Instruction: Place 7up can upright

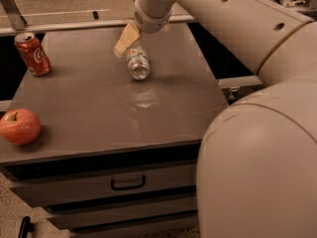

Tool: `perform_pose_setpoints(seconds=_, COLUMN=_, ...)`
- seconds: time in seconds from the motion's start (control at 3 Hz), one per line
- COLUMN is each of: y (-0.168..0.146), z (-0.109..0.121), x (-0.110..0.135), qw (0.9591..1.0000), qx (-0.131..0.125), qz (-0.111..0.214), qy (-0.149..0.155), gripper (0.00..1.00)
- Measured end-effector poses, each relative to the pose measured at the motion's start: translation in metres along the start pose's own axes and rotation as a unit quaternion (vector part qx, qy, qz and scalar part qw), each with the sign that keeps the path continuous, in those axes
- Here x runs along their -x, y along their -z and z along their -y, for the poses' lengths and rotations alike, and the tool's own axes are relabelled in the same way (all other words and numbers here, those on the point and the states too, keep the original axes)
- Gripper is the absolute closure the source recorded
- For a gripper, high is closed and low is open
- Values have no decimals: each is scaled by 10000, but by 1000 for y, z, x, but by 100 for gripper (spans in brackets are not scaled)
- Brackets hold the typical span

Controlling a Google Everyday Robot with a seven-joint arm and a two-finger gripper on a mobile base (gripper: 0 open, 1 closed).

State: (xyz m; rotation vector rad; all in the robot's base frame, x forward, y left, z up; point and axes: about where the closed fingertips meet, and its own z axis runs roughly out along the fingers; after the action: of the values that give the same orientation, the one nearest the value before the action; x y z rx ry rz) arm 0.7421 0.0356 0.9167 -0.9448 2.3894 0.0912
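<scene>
Camera view: my tool (124, 44) hangs over the far middle of the surface (94, 108), its tan tip just at the far end of the can (138, 62); I cannot tell whether contact is made, nor whether the tool is open or closed. The can lies on its side, shiny top toward the near edge. A cola can (32, 53) stands upright at the far left corner. An apple (20, 126) sits by the near left edge.
</scene>
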Motion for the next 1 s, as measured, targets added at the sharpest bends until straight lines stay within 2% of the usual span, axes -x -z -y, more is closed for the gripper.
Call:
perform_pose_setpoints(seconds=0.33, y=-16, z=-12, x=-3, qw=9991, qx=-10, qz=-386, qy=-151, gripper=0)
perform_pose_setpoints(seconds=1.0, y=-52, z=-10, x=-11, qw=9954, qx=-58, qz=-861, qy=-410, gripper=0)
